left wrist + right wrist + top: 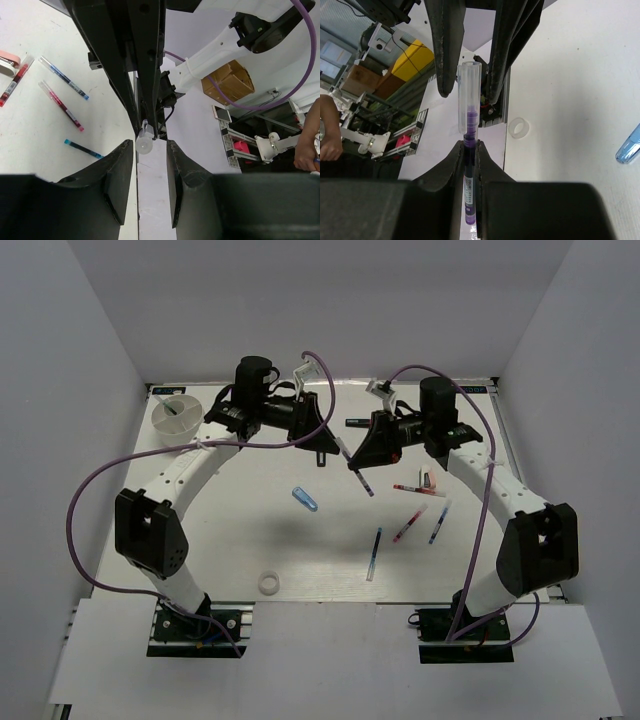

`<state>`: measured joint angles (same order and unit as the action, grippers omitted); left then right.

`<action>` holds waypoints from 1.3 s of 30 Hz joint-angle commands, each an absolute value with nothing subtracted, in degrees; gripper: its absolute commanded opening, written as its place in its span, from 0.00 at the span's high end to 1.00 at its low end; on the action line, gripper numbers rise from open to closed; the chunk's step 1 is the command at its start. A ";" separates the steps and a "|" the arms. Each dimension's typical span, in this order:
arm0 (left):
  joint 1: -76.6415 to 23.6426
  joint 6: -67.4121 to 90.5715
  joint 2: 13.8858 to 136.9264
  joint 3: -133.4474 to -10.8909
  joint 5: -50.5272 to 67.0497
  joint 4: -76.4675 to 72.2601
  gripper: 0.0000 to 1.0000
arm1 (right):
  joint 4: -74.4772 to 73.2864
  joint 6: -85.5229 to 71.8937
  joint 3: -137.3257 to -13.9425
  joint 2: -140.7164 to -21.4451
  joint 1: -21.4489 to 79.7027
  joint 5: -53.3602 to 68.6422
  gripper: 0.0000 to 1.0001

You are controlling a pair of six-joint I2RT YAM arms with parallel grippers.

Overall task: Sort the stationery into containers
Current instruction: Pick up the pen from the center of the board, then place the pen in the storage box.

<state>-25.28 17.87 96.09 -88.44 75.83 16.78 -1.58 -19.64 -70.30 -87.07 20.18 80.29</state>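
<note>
My right claw (pixel 470 150) pinches a thin purple-inked pen with a clear plastic cap (pixel 469 100) in mid-air, cap end forward. My left claw (pixel 150 150) stands spread either side of that cap, not yet gripping. I judge this a handover, since the short white round plastic tub (pixel 160 418) sits in the far left corner, on that arm's side. The translucent blue tube (pixel 305 499), white tape ring (pixel 268 582) and thin red pen (pixel 409 523) lie on the white table (pixel 300 550) below, clear of the path.

Tub (pixel 178 415), upper left: white
Tape ring (pixel 268 583), lower centre: white
Tube (pixel 305 499), centre: translucent blue
Held pen (pixel 469 165): purple ink, clear cap
Red pen (pixel 409 524), right: red
Blue pen (pixel 439 522), right: blue
Teal pen (pixel 374 553): teal
Cable (pixel 312 42): purple
</note>
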 commanded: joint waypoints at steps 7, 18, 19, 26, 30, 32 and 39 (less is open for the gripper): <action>-26.10 17.22 92.46 -88.15 75.50 16.44 0.63 | 1.76 -21.09 -69.35 -87.28 21.36 82.09 1.00; -26.10 21.79 92.55 -86.40 75.32 13.19 0.87 | 1.93 -21.09 -69.96 -87.19 21.01 80.51 1.00; -26.10 21.80 92.37 -86.31 74.97 13.53 0.92 | 1.93 -21.09 -70.05 -87.10 20.92 80.42 0.93; -24.26 16.80 88.60 -85.25 64.21 21.33 1.00 | -1.65 -20.74 -73.29 -86.13 17.68 75.42 0.11; -22.77 8.00 86.14 -87.62 40.66 34.09 1.00 | -4.39 -19.69 -74.62 -86.48 14.07 72.60 0.11; -20.23 7.30 86.22 -88.33 27.34 36.89 1.00 | -6.58 -17.59 -75.32 -86.66 11.88 70.41 0.11; -6.54 1.85 101.49 -111.11 2.56 48.42 1.00 | -26.70 6.12 -80.24 -84.99 9.93 54.43 0.12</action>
